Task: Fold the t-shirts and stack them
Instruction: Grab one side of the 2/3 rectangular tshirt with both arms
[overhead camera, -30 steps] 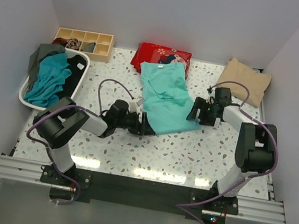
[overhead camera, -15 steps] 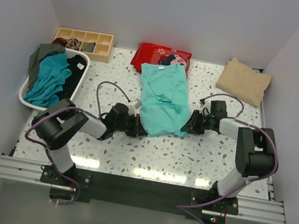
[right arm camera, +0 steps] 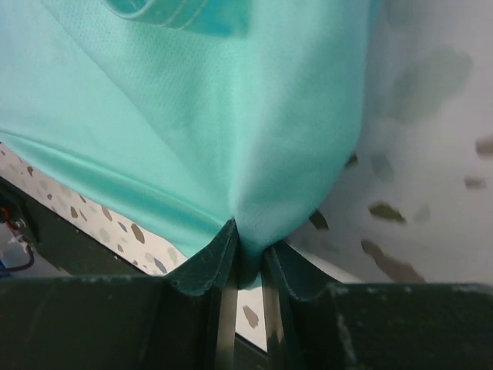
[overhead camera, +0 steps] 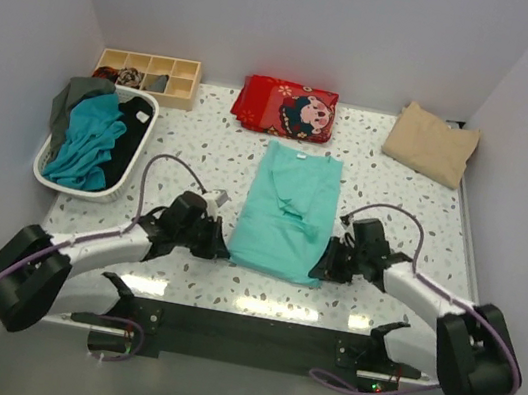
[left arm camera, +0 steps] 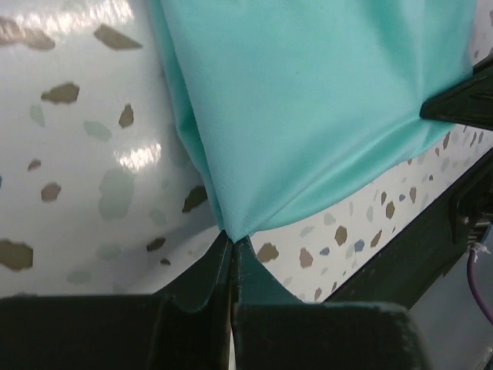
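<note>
Turquoise-mint t-shirt (overhead camera: pixel 287 212) spread on speckled table (overhead camera: pixel 202 142), left gripper (left arm camera: pixel 233 245) clamped on its near left corner, right gripper (right arm camera: pixel 248 248) clamped on its near right corner

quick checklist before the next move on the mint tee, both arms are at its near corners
1. Left gripper shut on the near left corner of the mint tee: ok.
2. Right gripper shut on the near right corner: ok.
3. Near hem runs fairly straight between the two grippers: ok.
4. Tee lying flat: not ok, cloth is rumpled near the middle.
5. Collar end apart from the red cushion: ok.
6. Both layers of the tee caught in each pinch: cannot tell.
</note>
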